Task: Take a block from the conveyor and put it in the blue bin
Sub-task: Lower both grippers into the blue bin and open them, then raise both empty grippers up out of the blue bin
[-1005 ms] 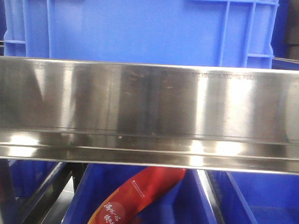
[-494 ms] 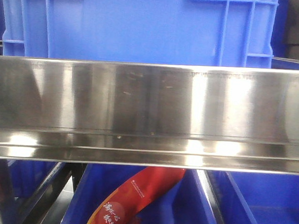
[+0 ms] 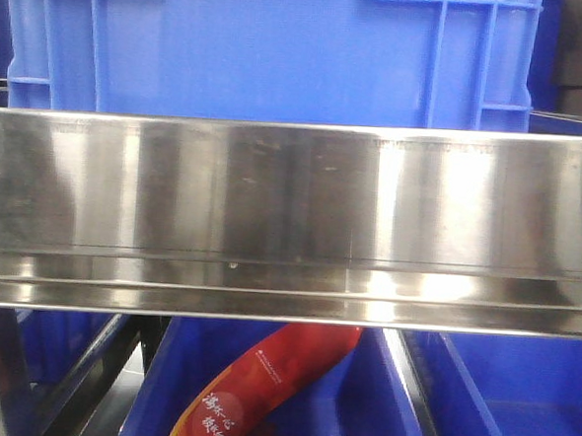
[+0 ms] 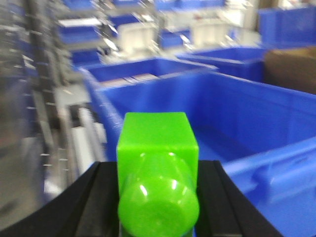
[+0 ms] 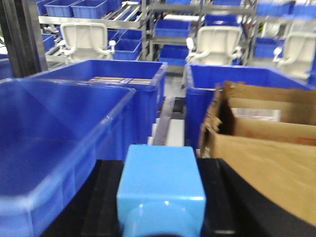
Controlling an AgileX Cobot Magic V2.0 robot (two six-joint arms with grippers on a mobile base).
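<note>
Block (image 4: 158, 143) in left hand (image 4: 158, 197), blue bin (image 4: 256, 113) ahead

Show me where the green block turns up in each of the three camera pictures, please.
Exterior front-facing: not in it; a steel rail fills the middle.
Left wrist: the green block sits low in the centre, between the black fingers of the left gripper.
Right wrist: not in it; the right gripper holds a light blue block instead.
Shared landmark: blue bins show in all three.
</note>
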